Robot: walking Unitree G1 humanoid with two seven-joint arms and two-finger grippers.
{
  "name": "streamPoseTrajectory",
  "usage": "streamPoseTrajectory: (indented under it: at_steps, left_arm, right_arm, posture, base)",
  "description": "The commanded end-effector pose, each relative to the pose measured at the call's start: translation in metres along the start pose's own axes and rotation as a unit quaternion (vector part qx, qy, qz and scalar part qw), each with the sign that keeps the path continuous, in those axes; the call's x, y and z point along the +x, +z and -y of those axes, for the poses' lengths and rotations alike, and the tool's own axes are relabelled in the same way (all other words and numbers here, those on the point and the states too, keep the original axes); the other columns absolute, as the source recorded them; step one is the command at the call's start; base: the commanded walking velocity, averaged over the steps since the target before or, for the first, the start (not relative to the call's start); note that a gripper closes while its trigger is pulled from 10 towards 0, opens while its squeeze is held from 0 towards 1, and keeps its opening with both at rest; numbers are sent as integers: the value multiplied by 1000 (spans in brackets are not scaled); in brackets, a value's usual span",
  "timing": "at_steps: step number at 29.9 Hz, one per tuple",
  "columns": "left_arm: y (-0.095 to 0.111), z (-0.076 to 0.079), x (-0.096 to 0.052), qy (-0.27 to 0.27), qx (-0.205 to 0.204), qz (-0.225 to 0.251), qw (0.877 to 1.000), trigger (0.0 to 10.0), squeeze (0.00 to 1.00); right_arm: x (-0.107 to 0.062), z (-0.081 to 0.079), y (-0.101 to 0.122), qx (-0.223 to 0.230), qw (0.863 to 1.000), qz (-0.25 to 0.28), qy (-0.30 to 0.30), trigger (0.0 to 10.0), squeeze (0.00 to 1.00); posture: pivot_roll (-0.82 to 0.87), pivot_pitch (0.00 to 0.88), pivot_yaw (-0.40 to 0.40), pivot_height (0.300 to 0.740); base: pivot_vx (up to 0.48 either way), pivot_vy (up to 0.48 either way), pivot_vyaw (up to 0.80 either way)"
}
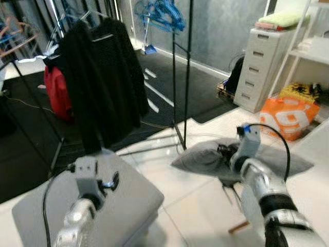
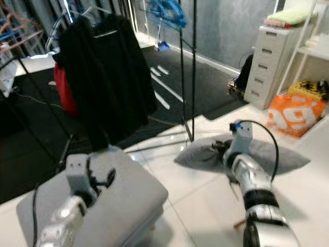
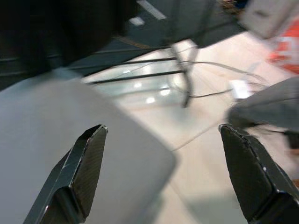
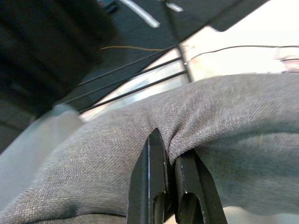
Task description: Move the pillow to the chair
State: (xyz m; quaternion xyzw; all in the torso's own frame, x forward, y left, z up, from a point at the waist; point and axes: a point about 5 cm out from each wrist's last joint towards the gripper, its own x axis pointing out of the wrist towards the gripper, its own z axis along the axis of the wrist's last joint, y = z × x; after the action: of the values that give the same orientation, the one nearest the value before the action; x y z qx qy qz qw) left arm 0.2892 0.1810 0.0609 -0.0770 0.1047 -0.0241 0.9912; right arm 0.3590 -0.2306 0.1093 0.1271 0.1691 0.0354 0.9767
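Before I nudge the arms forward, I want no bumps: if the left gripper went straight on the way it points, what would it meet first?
Probably the grey ottoman just beneath the open left gripper; depth is unclear, so it might skim over toward the pale floor.

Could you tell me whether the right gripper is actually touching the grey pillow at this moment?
Touching. The right wrist view shows the right gripper with its two black fingers pinched shut on a fold of the pillow, the fabric puckering between them.

My fingers (image 4: 154, 186) were black, the pillow (image 4: 224, 140) grey weave, the chair (image 1: 123, 200) white, the bag (image 1: 290, 117) at right orange.
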Motion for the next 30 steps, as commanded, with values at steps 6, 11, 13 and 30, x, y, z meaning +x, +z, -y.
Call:
streamPoseTrajectory:
  at_steps: [6,11,13,30]
  left_arm:
    - [5,-4,1,3,5,4,1000,10000,0]
    - [7,-4,2,3,5,6,1000,10000,0]
    - [7,-4,2,2,4,6,1000,10000,0]
    - [11,1,5,-5,-9,12,1000,10000,0]
  right_arm:
    - [3,-9,18,-27,999,26,11,10000,0]
    - [3,-6,17,-30,999,20,2,10000,0]
    - [3,-6,18,-32,999,19,-1,10000,0]
    - [3,-10,16,-77,997,-11,15,10000,0]
  posture:
    - [-250,5,27,740]
    - [-251,4,29,740]
    - [-253,3,31,740]
    - [-261,0,30,740]
  base:
    - [0,-480,-609]
    - [0,-480,-769]
    - [0,-480,-763]
    - [0,-28,-759]
